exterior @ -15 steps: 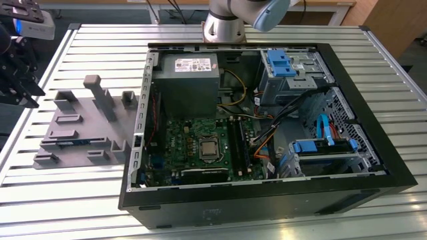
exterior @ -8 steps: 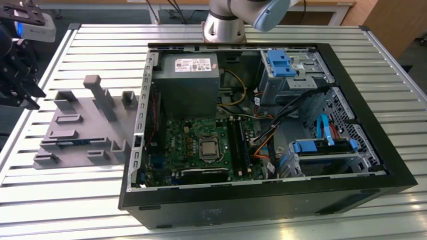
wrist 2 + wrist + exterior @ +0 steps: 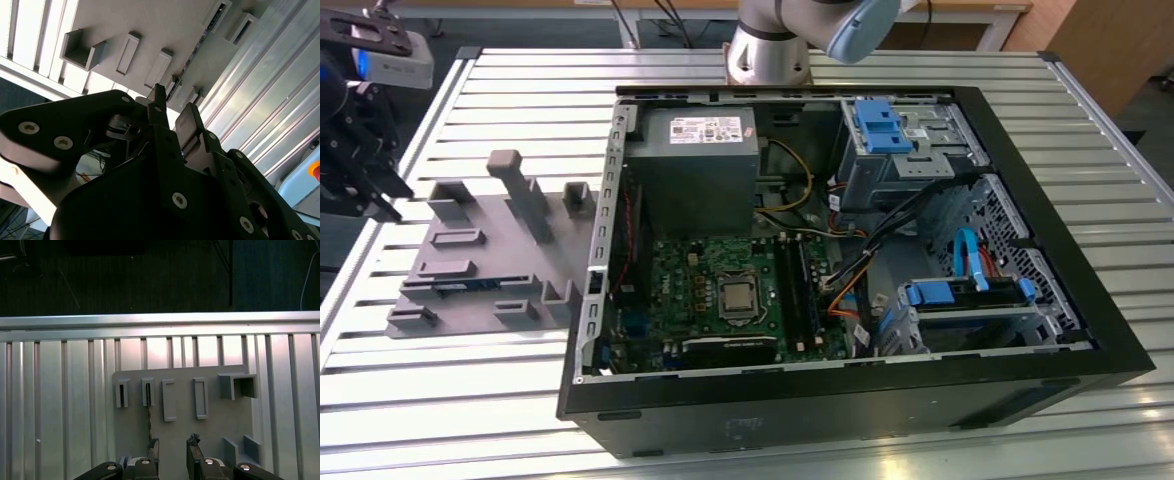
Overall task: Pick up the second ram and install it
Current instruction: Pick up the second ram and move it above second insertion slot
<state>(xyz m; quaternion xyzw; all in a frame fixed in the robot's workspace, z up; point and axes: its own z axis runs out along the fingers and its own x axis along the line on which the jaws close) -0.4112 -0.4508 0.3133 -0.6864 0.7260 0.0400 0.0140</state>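
The second ram (image 3: 149,415) stands on edge in the grey plastic fixture (image 3: 210,440), showing as a thin dark strip running from a slot block towards my fingers. In the second wrist view the ram (image 3: 192,55) is a narrow dark line on the fixture (image 3: 150,25). My gripper (image 3: 172,445) hovers above the fixture, open, with nothing between its fingers; the strip lines up with one fingertip (image 3: 152,445). In the exterior view the gripper (image 3: 374,195) hangs at the exterior view's left, beside the fixture (image 3: 480,260). The open computer case (image 3: 854,400) holds the green motherboard (image 3: 707,290).
Upright blocks (image 3: 520,190) rise from the fixture near the case's side wall. The slatted metal table (image 3: 480,400) ends just beyond the fixture (image 3: 150,322), with dark floor past it. Cables (image 3: 854,270), drive bays (image 3: 961,300) and a power supply (image 3: 700,160) crowd the case.
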